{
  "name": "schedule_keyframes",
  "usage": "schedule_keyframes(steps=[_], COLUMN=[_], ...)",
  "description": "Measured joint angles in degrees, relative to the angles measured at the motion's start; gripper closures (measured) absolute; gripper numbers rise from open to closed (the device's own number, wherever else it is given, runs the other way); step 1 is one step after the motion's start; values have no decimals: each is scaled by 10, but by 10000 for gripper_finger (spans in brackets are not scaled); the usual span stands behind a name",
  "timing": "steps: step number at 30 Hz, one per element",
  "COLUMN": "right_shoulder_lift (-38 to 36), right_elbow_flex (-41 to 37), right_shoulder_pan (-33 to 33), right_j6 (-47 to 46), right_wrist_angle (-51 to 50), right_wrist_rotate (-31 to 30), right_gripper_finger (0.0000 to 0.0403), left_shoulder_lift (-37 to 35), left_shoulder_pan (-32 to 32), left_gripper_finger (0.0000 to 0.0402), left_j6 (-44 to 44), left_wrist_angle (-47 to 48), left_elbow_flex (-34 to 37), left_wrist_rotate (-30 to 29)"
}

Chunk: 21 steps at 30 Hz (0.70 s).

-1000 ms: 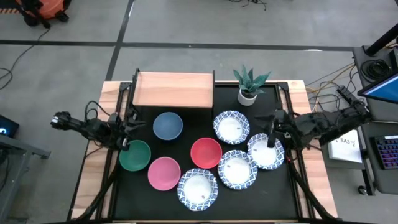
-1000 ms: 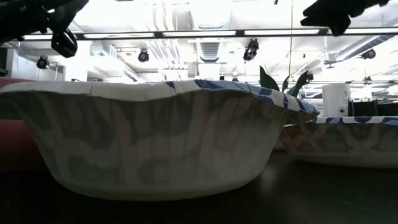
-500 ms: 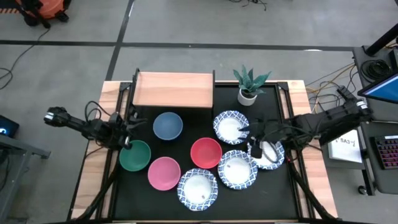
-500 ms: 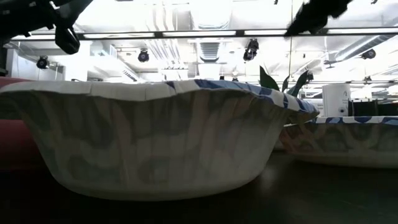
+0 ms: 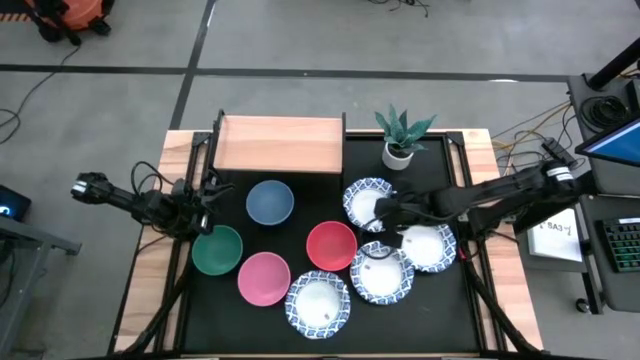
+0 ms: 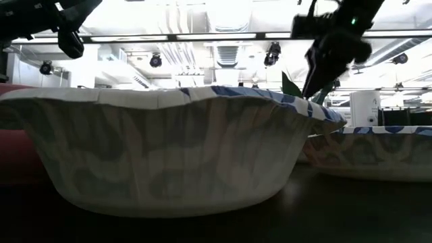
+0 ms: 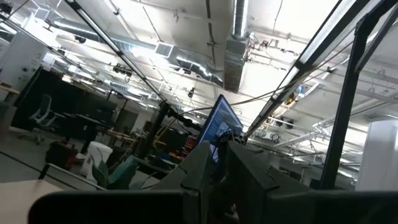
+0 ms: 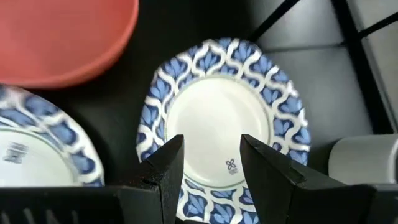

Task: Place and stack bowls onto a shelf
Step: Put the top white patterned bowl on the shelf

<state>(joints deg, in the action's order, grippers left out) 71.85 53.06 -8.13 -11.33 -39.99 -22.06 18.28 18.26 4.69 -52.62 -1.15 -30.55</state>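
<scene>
We note the right gripper [image 8: 211, 163], fingers spread, has swung over the patterned bowl [image 8: 224, 127], poised to grasp.

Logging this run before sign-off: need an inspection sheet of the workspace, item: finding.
Surface: black-topped table, wooden edges.
Shelf: far side of the table, top bare.
Plain bowls: blue bowl, green bowl, red bowl, pink bowl, all on the table.
Patterned bowls: four, unstacked; the far one lies under the right gripper.
Clutter: potted plant beside the shelf.
Grippers: right gripper open over the far patterned bowl's rim; left gripper at the table's left edge.
Cables: along both arms; more on the floor at right.
Surroundings: monitor and keyboard at right.
</scene>
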Motion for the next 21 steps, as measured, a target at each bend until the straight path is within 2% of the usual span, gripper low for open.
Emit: schedule_keyframes(steps=[8, 10, 14, 21], right_shoulder_lift=[64, 70, 75, 77], right_elbow_flex=[0, 0, -2, -2], right_shoulder_pan=[0, 0, 0, 0], right_j6=[-22, -16, 7, -6], right_wrist_angle=[0, 0, 38, 69], right_wrist_rotate=[3, 22, 103, 106], right_gripper_finger=[254, 254, 254, 254], left_shoulder_lift=[0, 0, 0, 0], left_shoulder_pan=[0, 0, 0, 0], left_gripper_finger=[364, 364, 364, 364], left_j6=[0, 0, -1, -13], left_wrist_angle=[0, 0, 1, 0], left_elbow_flex=[0, 0, 0, 0], left_wrist_rotate=[0, -1, -1, -3])
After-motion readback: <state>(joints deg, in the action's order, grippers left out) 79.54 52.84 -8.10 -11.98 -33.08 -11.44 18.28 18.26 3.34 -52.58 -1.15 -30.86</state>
